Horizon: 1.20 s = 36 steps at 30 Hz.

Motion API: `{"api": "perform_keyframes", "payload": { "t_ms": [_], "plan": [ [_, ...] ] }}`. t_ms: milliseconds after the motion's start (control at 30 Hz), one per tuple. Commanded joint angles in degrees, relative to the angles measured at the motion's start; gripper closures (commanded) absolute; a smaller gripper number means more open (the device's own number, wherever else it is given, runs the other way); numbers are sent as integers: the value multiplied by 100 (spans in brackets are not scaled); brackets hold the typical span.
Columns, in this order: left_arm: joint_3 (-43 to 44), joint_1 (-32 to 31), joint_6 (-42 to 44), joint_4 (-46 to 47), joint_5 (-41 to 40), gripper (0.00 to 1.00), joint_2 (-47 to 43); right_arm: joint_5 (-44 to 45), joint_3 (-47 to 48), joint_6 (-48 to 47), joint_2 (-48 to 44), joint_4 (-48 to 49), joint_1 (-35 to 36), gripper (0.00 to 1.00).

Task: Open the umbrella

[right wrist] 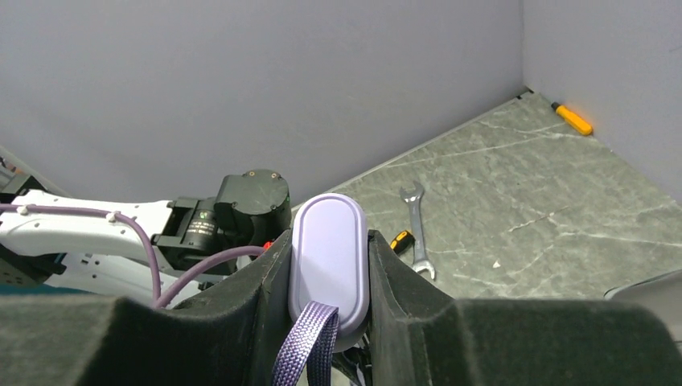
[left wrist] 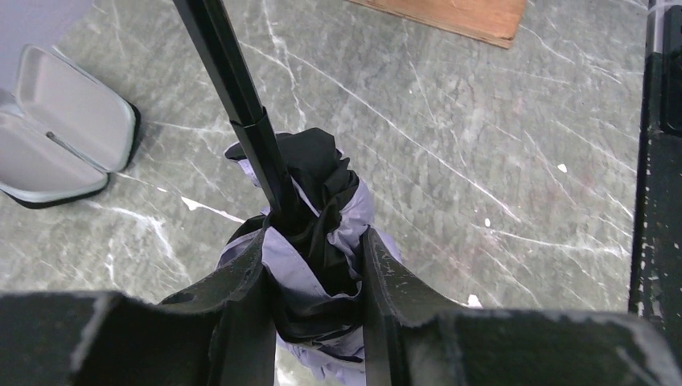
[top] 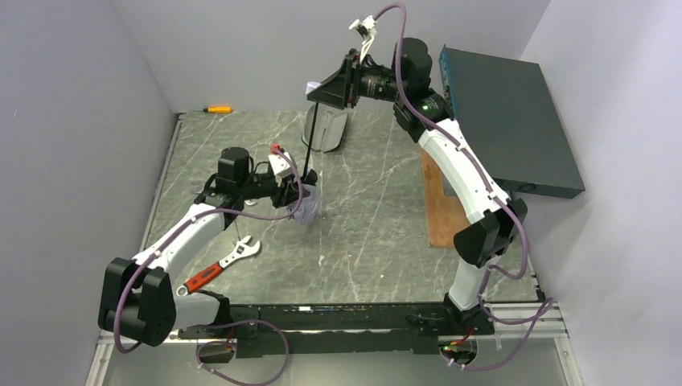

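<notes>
The umbrella (top: 306,209) is stretching between both pincers: the left pincer (left wrist: 314,241) is squeezing the bunched canopy (left wrist: 322,169), and the right pincer (right wrist: 330,241), high above it, is pinching the pale handle (right wrist: 328,273), the thin shaft (left wrist: 233,96) running between them. Soft cloth is threatening to slide from the left jaws under any pull, leaving the canopy folded.
</notes>
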Motion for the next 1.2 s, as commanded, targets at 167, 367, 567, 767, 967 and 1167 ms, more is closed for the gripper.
{"api": "perform_keyframes", "payload": {
  "t_ms": [167,367,567,767,967,1167],
  "plan": [
    [-14,-158,424,-1421,-119,100,299,535,868,939,-540,2258,-414,100],
    [1552,-383,-997,-879,228,100,198,340,-1602,109,-1148,2178,117,100],
    [2506,-589,-1686,-368,8,100,105,209,-2890,-702,-1439,1873,576,100],
    [2672,-571,-1836,265,11,100,-189,265,-3655,-1034,-1590,1608,583,100],
    [2320,-579,-1424,17,-121,100,-214,302,-3268,-817,-1495,1702,547,100],
    [1026,-591,-759,-447,-93,100,-74,433,-1495,-181,-1086,2005,219,100]
  ]
}}
